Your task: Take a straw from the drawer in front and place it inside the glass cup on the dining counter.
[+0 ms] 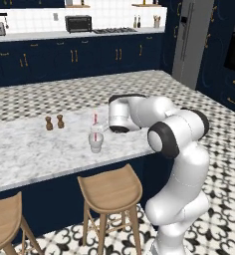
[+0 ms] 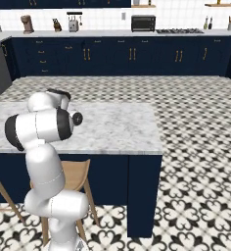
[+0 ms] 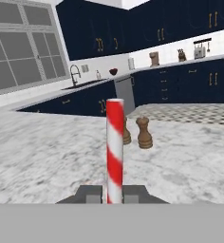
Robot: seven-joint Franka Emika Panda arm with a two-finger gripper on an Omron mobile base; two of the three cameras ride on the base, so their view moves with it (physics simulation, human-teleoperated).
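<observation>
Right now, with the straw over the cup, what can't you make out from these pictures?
- Straw lower end: left base view too small to tell whether it reaches the glass cup bottom.
- Gripper: hand view, its own grey body hides its fingers below the tips, shut on the straw.
- Cup area of the dining counter: right base view, hidden behind the arm.
- One brown shaker: hand view, partly behind the straw.

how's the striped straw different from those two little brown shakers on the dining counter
The straw is a thin, straight red-and-white striped tube; the two brown shakers are short, turned wooden shapes with knobbed tops. The straw is pinched in the shut gripper above the glass cup; the shakers rest free on the dining counter. The straw reaches higher than either shaker. All three stand upright.
</observation>
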